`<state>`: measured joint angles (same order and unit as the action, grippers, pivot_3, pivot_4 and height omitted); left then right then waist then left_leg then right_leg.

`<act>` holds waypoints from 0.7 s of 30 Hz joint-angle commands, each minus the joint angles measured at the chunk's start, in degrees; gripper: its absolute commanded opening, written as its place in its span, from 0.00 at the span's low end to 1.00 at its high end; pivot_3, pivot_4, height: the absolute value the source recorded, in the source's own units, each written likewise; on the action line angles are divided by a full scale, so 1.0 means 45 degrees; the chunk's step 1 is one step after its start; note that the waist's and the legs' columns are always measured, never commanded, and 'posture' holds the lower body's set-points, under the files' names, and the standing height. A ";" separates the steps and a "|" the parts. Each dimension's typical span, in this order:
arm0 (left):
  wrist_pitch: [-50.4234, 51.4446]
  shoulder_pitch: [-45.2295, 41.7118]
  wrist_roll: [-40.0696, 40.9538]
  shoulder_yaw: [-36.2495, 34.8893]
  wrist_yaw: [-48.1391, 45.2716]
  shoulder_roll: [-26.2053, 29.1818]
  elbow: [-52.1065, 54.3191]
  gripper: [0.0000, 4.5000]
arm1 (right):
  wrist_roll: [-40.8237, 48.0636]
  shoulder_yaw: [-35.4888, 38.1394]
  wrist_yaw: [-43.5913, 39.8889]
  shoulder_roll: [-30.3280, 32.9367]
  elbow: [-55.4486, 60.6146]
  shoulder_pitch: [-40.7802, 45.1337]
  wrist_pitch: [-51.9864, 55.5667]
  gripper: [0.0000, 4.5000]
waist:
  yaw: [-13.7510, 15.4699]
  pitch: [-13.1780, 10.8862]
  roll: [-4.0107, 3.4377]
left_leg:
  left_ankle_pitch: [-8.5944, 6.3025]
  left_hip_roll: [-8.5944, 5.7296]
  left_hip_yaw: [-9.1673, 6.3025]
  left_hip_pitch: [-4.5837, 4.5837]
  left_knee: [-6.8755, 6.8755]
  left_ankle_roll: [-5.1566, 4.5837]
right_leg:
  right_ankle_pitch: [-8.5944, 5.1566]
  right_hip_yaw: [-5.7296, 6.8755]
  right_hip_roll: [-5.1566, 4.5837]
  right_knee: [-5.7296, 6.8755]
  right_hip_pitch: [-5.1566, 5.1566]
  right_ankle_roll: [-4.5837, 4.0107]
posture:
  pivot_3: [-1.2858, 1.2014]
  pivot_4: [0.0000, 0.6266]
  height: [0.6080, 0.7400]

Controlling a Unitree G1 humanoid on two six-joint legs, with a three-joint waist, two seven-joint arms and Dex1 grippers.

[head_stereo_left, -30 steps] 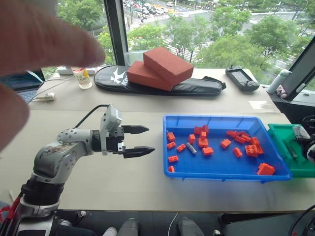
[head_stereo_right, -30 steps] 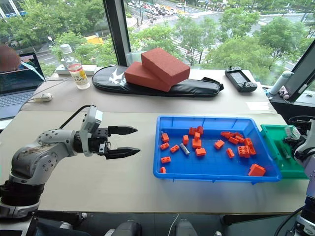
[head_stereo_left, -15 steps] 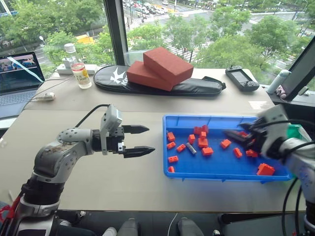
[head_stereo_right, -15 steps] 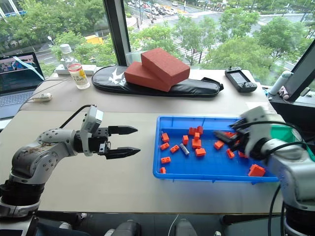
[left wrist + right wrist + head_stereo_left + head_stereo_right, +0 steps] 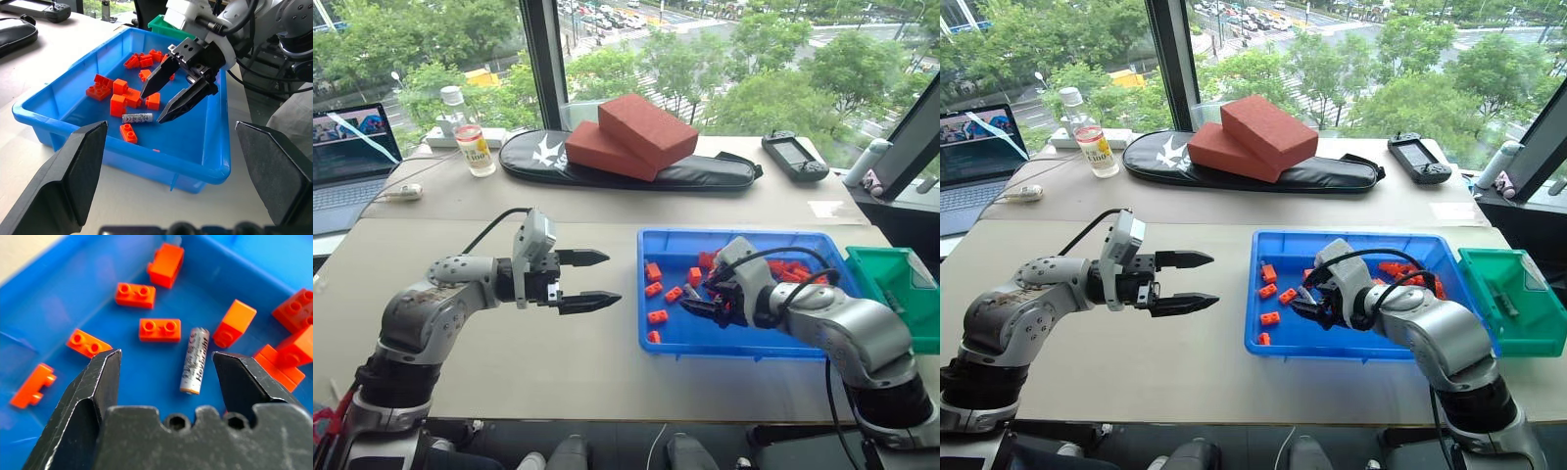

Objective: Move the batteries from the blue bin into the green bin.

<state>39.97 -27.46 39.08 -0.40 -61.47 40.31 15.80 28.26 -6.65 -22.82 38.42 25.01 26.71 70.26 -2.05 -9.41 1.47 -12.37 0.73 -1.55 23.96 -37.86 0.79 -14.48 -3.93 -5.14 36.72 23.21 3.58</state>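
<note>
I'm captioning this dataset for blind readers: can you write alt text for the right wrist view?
The right claw hangs open over the blue bin, its two black fingers either side of a silver battery lying on the bin floor. Orange-red toy bricks lie scattered around the battery.

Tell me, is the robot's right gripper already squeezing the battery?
No, the right gripper is open, and the battery lies loose on the blue bin floor between its fingers.

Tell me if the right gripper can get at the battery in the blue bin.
Probably yes: the right gripper hangs open just above the battery, which lies flat in the blue bin, apart from the orange bricks.
</note>
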 commanded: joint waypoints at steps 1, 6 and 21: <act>-0.0130 -0.0056 0.0102 -0.0205 0.0009 0.0121 0.0468 1.00 | -0.0338 0.0223 0.0077 -0.0039 -0.0139 0.0376 -0.0209 0.78 | -0.0010 0.0000 0.0000 | 0.0000 0.0001 -0.0001 0.0000 0.0000 0.0000 | 0.0000 0.0000 0.0001 0.0000 0.0000 0.0000 | 0.52 0.24 1.00; -0.0110 -0.0052 0.0110 -0.0247 0.0065 0.0129 0.0470 1.00 | -0.0620 -0.0206 -0.0076 -0.0043 -0.0375 0.0510 -0.0166 0.78 | -0.0052 0.0000 -0.0001 | 0.0000 0.0004 -0.0002 -0.0001 0.0000 0.0000 | 0.0000 0.0000 0.0007 0.0003 0.0001 -0.0001 | 0.52 0.24 1.00; -0.0052 -0.0020 0.0141 -0.0245 0.0139 0.0166 0.0535 1.00 | -0.1584 -0.1265 -0.0467 -0.0017 -0.1041 0.0589 -0.0460 0.63 | -0.0070 0.0000 0.0000 | 0.0000 0.0006 -0.0003 -0.0001 0.0000 0.0000 | 0.0000 0.0000 0.0009 0.0004 0.0003 -0.0001 | 0.52 0.24 1.00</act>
<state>40.02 -27.13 39.12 -0.44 -61.03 40.66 16.68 22.31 -12.17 -24.52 37.58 19.83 28.92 69.66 -2.36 -9.41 1.47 -12.38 0.75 -1.57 23.95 -37.86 0.79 -14.48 -3.93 -5.10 36.73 23.23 3.58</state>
